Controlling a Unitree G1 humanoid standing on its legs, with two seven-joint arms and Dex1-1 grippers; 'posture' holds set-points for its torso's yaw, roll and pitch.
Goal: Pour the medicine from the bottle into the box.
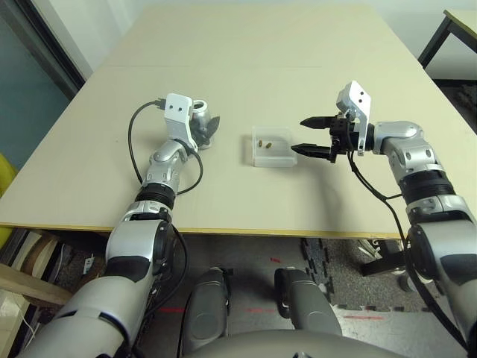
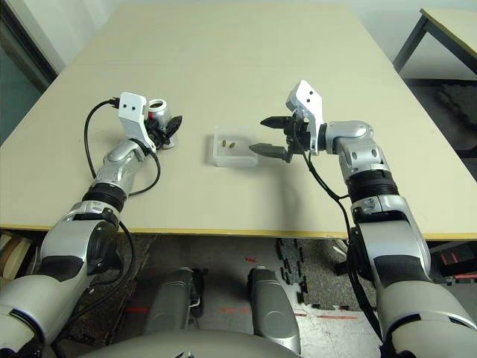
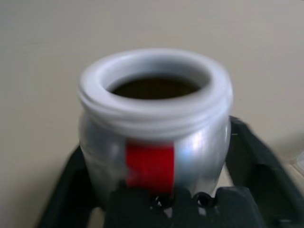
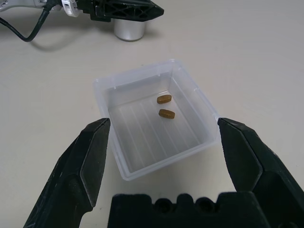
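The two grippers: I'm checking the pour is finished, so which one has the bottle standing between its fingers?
The left gripper: the bottle stands upright on the table between its spread fingers. The right gripper is open beside the box, which holds the pills.

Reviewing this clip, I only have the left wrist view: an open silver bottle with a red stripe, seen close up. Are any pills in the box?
Observer: Yes. Two brownish-yellow pills lie inside the clear plastic box.
Operator: Where does the bottle sit relative to that box?
Observer: The bottle stands upright on the table, on the robot's left of the box and apart from it.
Operator: What is the right end effector doing?
Observer: The right end effector is open at the box's right edge, holding nothing.
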